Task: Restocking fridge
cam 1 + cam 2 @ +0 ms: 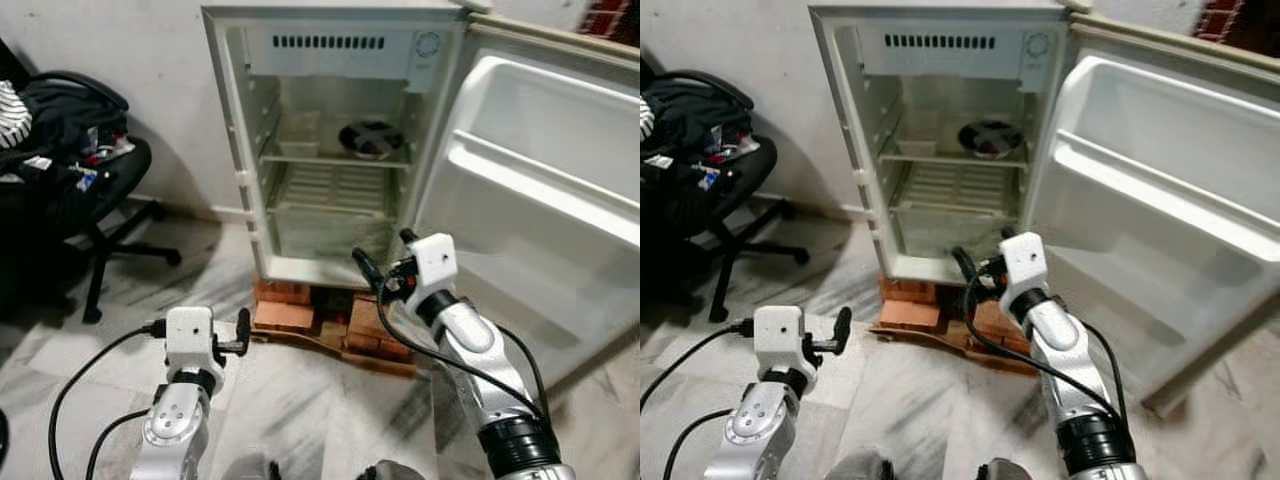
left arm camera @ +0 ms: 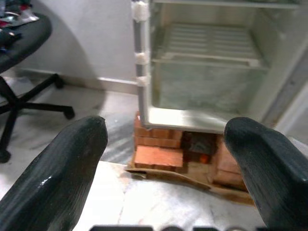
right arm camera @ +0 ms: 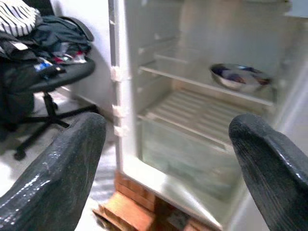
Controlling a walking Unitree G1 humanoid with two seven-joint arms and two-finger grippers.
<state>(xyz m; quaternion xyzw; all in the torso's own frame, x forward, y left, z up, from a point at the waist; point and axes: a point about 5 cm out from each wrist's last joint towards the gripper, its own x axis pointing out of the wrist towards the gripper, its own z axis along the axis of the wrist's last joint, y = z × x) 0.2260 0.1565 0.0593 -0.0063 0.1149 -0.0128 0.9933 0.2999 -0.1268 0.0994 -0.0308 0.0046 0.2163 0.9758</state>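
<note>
Marble floor (image 1: 300, 400) (cluttered office chair (image 1: 90, 190))

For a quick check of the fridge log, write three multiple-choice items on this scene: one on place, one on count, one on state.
1. Where is the bowl?
A. On the fridge's upper shelf
B. On the floor
C. In the door

2. How many bowls are in the fridge?
A. One
B. Two
C. Three

3. How is the fridge door?
A. Shut
B. Wide open
C. Taken off

Answers: 1 A, the bowl sits on the upper shelf, towards the right. 2 A, a single bowl shows inside. 3 B, the door is swung out to the right, its inner racks facing the camera. Both the left pincer and the right pincer are open and hold nothing.
</note>
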